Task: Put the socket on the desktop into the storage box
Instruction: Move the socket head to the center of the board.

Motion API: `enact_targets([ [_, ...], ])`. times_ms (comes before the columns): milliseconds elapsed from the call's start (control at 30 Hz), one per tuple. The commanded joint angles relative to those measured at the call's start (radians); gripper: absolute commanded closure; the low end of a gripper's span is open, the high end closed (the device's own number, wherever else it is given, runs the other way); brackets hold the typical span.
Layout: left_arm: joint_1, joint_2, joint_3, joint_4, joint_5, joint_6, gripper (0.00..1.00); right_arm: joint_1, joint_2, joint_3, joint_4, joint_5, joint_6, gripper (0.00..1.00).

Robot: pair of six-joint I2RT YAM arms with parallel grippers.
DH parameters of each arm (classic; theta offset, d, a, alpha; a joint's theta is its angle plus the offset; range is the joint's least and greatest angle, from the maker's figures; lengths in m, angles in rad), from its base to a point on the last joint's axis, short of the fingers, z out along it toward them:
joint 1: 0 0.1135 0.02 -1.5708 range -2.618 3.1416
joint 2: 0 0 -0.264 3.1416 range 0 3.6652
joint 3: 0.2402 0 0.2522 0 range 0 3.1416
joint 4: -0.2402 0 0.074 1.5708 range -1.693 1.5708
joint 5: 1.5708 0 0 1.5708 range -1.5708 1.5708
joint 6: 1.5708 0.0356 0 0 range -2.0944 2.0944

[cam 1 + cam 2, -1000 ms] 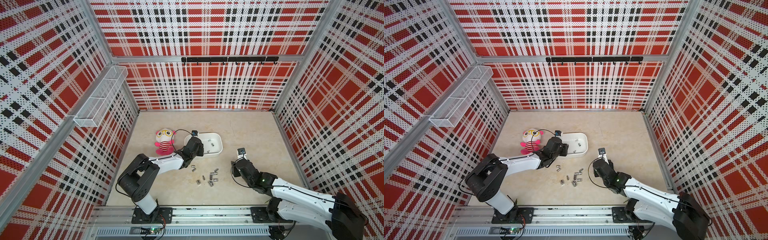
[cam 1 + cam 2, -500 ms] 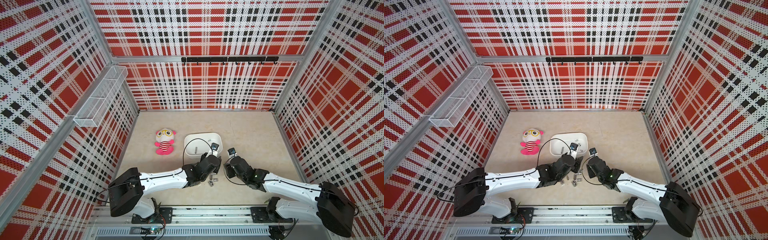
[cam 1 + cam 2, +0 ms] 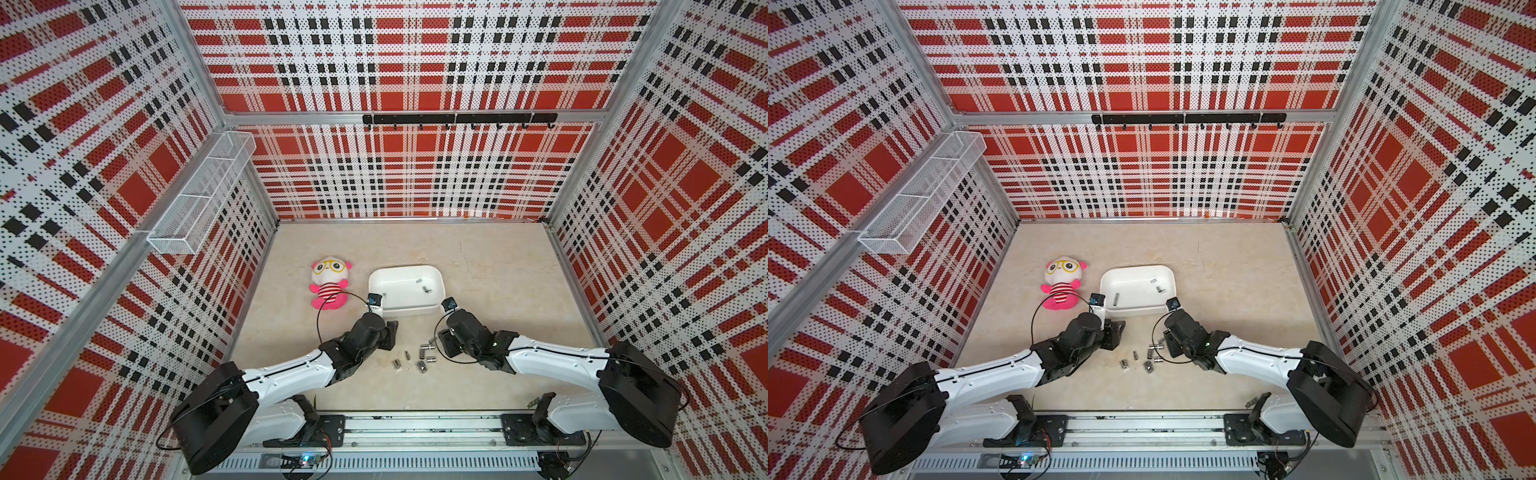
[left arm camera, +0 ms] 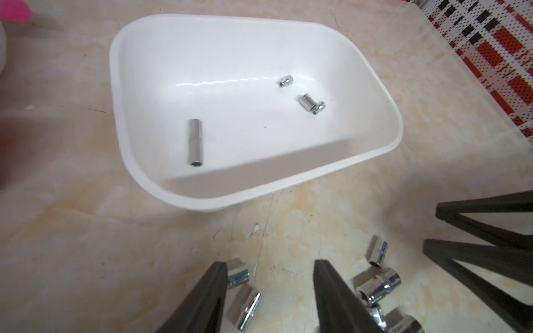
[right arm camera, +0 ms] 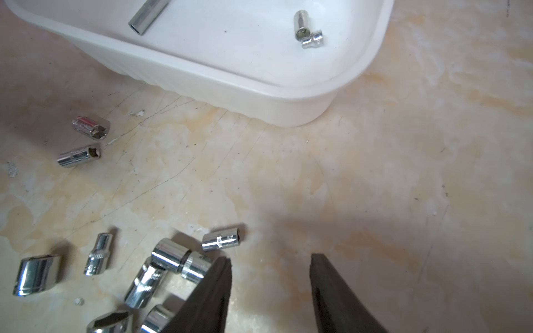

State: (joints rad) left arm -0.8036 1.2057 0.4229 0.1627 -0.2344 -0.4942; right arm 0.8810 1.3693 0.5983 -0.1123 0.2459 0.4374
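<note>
Your shallow white plastic storage box (image 3: 409, 309) sits mid-table, with a pink plush doll (image 3: 328, 282) just left of it. The beige marble-patterned table (image 3: 498, 270) lies bare to the box's right and behind it. Over the last half second the left fingers (image 4: 324, 276) have drawn back toward the doll's side, uncovering the small chrome sockets (image 3: 419, 359). These lie on their sides near the box's front wall, axes pointing every way. Left fingers and right fingers (image 5: 321, 276) both stand apart, gripping nothing.
</note>
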Motion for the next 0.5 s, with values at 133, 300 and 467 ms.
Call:
enact_targets([
  [133,0.006,-0.010,0.014,0.031,-0.006,-0.017,0.48,0.009,0.031,0.114,-0.134,0.029,0.286,0.48],
  [300,0.010,-0.053,-0.006,0.038,-0.043,-0.024,0.48,0.021,0.015,0.125,-0.111,-0.083,0.508,0.48],
  [467,0.011,-0.089,-0.018,0.036,-0.052,-0.035,0.48,0.038,0.048,0.130,-0.135,-0.081,0.686,0.56],
])
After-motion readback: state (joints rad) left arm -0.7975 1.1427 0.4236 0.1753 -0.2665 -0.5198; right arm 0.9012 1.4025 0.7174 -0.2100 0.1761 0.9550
